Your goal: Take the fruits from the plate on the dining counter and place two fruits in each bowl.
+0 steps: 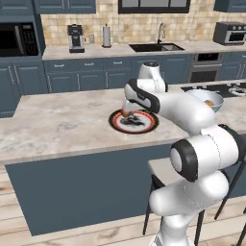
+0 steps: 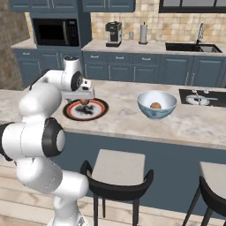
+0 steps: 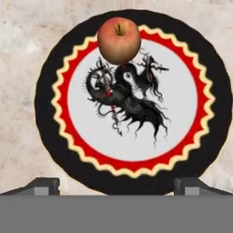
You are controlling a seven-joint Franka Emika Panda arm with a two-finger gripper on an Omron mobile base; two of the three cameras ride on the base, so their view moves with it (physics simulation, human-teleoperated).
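One apple is seen on the plate, at its far rim on the tabletop. The claw is held wide and empty above the near rim, so a forward reach is likely needed.

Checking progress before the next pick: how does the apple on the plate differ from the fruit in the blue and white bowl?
The apple sits exposed on the flat plate, reddish with a stem dimple. The fruit lies deep inside the blue and white bowl, looking orange-brown, its kind unclear. Both are small and round, each alone in its dish.
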